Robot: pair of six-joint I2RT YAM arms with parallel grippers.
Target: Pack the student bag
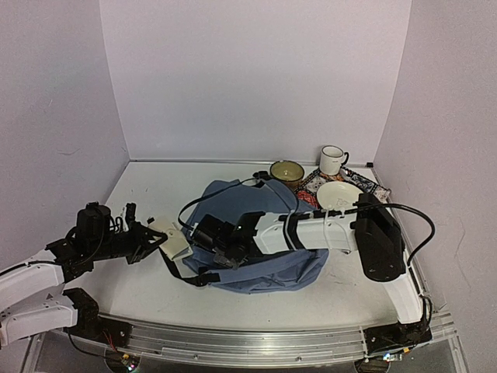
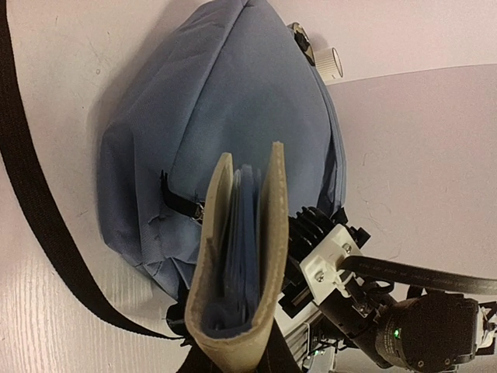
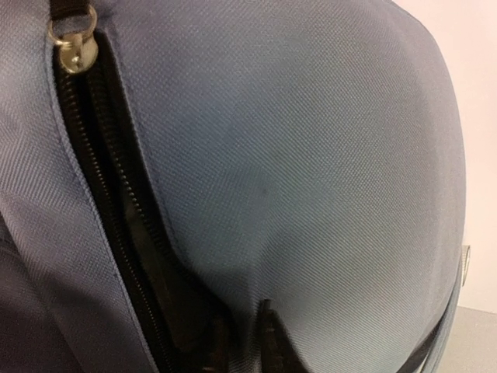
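Observation:
The student bag (image 1: 268, 237) is a slate-blue backpack lying in the middle of the table, also seen in the left wrist view (image 2: 233, 101). My left gripper (image 1: 155, 242) is shut on a tan-covered notebook (image 2: 241, 256) with blue pages, held just left of the bag, spine toward the wrist. My right gripper (image 3: 241, 342) reaches across the bag, its dark fingers (image 3: 272, 334) pinching the blue fabric flap beside the open zip (image 3: 116, 217). A metal zip-pull ring (image 3: 70, 43) shows at the upper left. The bag's inside is dark and hidden.
A white mug (image 1: 332, 160), an olive bowl (image 1: 287, 172) and a white plate (image 1: 338, 194) on a patterned cloth (image 1: 311, 185) stand at the back right. A black strap (image 2: 39, 217) trails over the table left of the bag. Walls close in on three sides.

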